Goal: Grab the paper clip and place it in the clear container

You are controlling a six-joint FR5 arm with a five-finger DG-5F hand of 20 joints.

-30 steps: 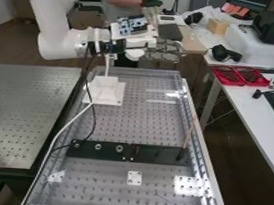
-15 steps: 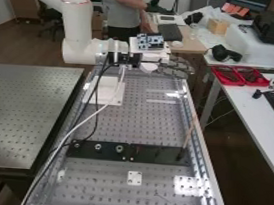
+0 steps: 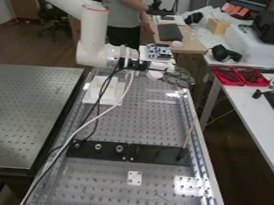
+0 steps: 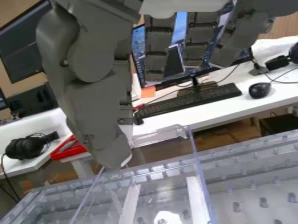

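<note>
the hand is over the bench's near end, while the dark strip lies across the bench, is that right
Not quite: the high view shows the hand over the bench's far end, not its near end. The dark strip does lie across the bench.

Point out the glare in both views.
High view: white glare patches on the perforated metal bench, the widest toward its near right corner, a smaller one by its far right edge; wrist view: pale highlights along the clear container's edges.
</note>
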